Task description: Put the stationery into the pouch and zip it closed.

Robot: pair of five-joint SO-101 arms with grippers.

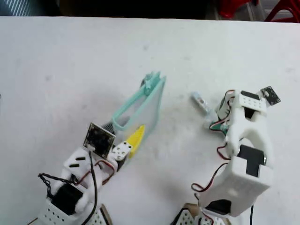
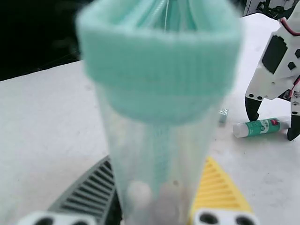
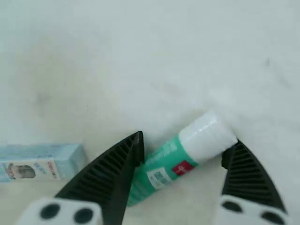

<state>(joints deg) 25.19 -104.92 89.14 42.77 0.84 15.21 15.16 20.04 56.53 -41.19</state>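
Progress: early, as I read it. 2 loose items are out on the worktop [image 1: 70, 61]: a glue stick [image 3: 180, 164] and a small blue box [image 3: 40, 161], which lies just beside it. So loading isn't done, and zipping comes after that. My left gripper [image 1: 124, 129] is clamped on the near end of the pouch [image 1: 143, 110], grey finger on 1 side, yellow on the other, holding it up on edge. Left wrist view shows something pale low inside the pouch, but I can't tell what, and I can't read whether the zip is open. My right gripper [image 3: 186, 140] is spread wide, empty, down at the worktop w/ 1 finger either side of the glue stick, not closed on it. Pouch's long axis runs diagonally from my left gripper away toward the far side, mint band at the far end. Glue stick lies flat, white cap end away from the pouch, green body toward it. Its long axis sits skew in the gap, cap near 1 finger, tail by the other. I judge that closing now would catch it partly endwise rather than square across the barrel. Blue box also lies flat, well apart from the pouch.
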